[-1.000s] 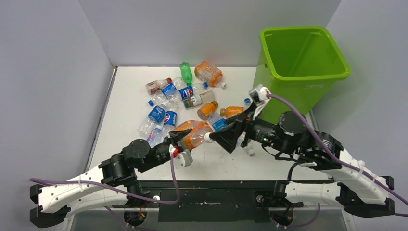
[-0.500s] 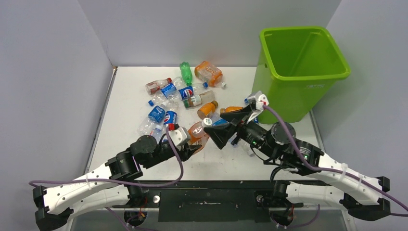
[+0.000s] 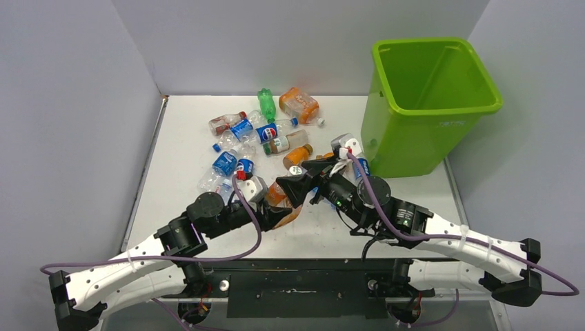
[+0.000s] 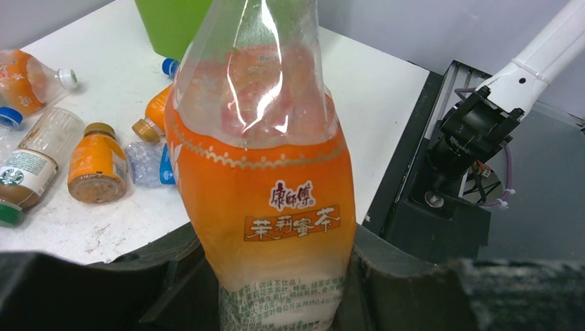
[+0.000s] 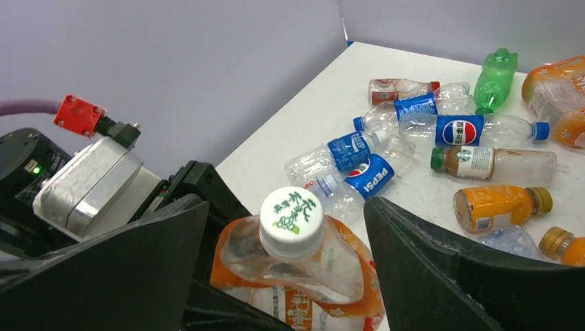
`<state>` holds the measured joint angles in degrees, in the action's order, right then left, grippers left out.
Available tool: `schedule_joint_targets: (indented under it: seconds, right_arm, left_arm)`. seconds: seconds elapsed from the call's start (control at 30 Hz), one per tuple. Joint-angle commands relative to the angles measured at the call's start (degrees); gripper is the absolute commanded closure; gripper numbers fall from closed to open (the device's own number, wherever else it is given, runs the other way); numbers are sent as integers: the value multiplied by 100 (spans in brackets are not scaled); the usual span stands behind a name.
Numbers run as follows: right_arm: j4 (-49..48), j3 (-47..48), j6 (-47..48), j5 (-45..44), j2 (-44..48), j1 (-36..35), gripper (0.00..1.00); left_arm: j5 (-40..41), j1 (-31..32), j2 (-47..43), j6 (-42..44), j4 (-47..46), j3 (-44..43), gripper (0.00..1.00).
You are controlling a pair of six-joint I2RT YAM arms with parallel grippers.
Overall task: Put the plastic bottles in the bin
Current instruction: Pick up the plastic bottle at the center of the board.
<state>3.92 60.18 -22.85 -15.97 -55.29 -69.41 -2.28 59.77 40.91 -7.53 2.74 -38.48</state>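
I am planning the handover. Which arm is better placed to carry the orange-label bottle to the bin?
Right, likely. The right gripper, open, straddles the white cap of the orange-label bottle, and the lime-green bin stands on that side.

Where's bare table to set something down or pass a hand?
Bare white table runs along the left wall beside the crushed plastic bottles, and between the big orange bottle and the lime-green plastic bin. Crowded: the mid-table pile, and in front where the left gripper and right gripper meet at an orange-labelled bottle.
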Motion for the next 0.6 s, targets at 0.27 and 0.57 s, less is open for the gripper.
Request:
schedule_joint_targets:
  seconds: [0.27, 0.57]
  right_arm:
    - [-462, 127, -124, -328, -469, -34, 56]
    - [249, 461, -55, -294, -558, -38, 95]
  left_arm:
    - [-155, -18, -266, 78, -742, 208, 100]
    - [-114, 55, -627, 454, -1168, 556, 53]
